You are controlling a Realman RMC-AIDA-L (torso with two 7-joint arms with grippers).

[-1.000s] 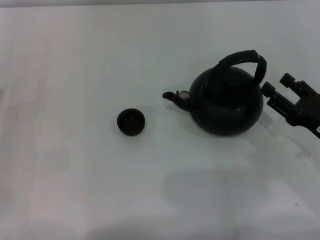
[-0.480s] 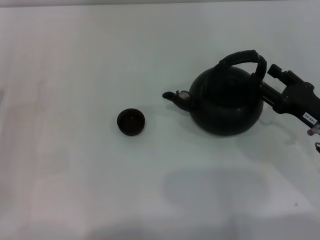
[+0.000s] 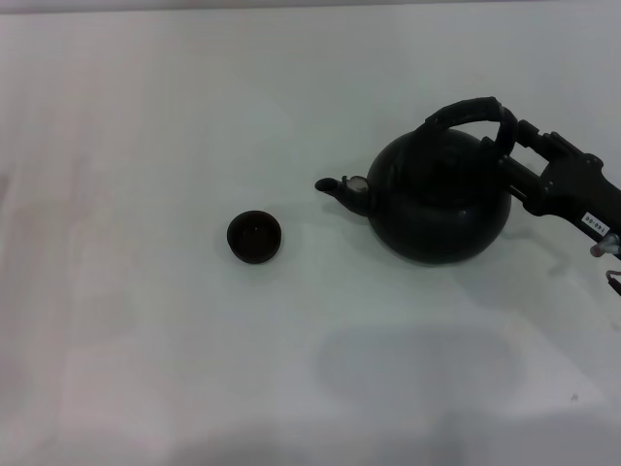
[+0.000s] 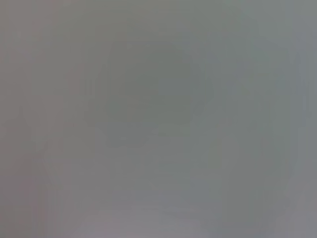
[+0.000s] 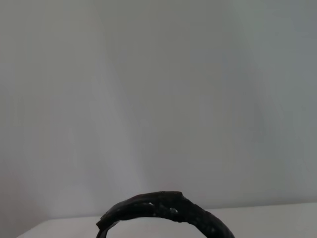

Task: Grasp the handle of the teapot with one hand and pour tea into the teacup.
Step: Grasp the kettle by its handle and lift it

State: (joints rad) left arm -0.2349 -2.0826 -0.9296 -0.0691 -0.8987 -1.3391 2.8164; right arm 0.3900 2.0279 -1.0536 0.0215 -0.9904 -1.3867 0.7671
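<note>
Head view first: the teapot (image 3: 441, 199) sits on the white table (image 3: 146, 369) at about 3 o'clock from the middle, spout aimed at 9 o'clock toward the teacup (image 3: 255, 237), which stands well apart from it. The right pincer (image 3: 514, 155) is right up against the back end of the handle (image 3: 473, 115), coming in from the 3 o'clock side. Its fingers look spread with that end of the hoop between or just beside them, but I can't tell whether they touch it yet. The left arm isn't visible here.

Left wrist view: nothing but a grey blur, so no help.

Right wrist view: only the arched top of the handle (image 5: 166, 213) shows low in the picture against a pale background; the pincer's own fingers aren't in it.

For doing this step well, I'd say get the hoop fully seated between the fingers before closing, and grip square across it. A round pot hanging from an arched handle will probably want to swing, so clamp firmly and lift slowly before carrying it toward the cup.
</note>
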